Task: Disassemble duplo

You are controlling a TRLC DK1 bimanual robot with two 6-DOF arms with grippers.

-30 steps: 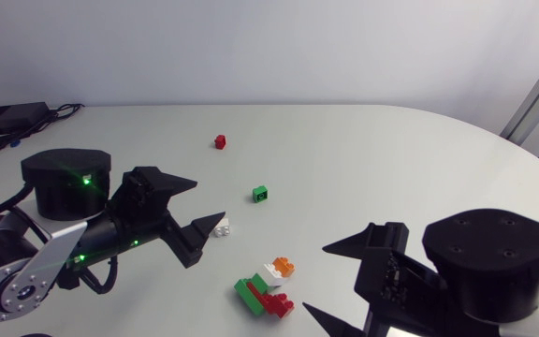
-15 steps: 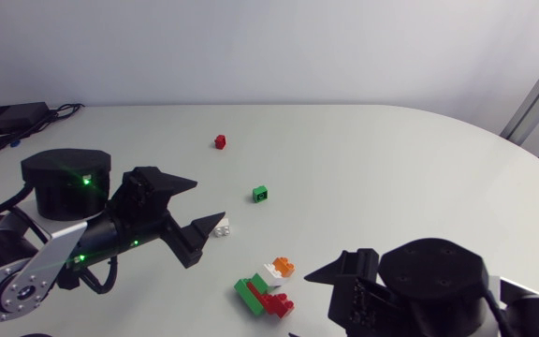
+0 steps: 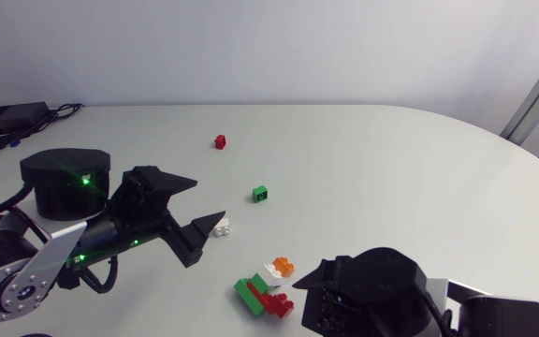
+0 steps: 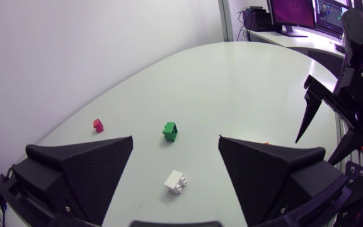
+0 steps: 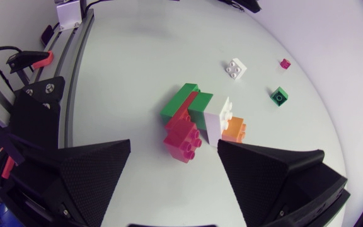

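**Cluster** [image 3: 268, 288]: joined duplo bricks lying flat on the white worktop [image 3: 391, 159], at its near side.
- Green bricks [image 5: 183, 101] form one end.
- Red bricks [image 5: 183, 133] sit against the green ones.
- White brick [image 5: 218, 118] is joined beside the green.
- Orange brick [image 5: 235, 130] touches the white brick, on the side away from the red.

**Loose pieces, placed from the cluster:**
- Loose white brick [image 3: 221, 227]: near the cluster, on the left arm's side, apart from it.
- Loose green brick [image 3: 260, 195]: beyond the cluster, toward the far wall, farther off than the loose white brick.
- Loose red brick [image 3: 220, 141]: farthest from the cluster, well apart, along the same far line.

**Left claw** [image 3: 209, 201]:
- It is on the cluster's left side, near but clear of it.
- The fingers are spread wide and grip nothing.
- The loose white brick lies on the worktop, well below the fingertips. In the wrist view it shows ahead, in the gap between the fingers.

**Right claw** [image 5: 174, 144]:
- It hangs over the cluster from the right arm's side.
- The fingers are spread wide.
- From its wrist view the cluster shows in the gap between the fingers, touching neither.
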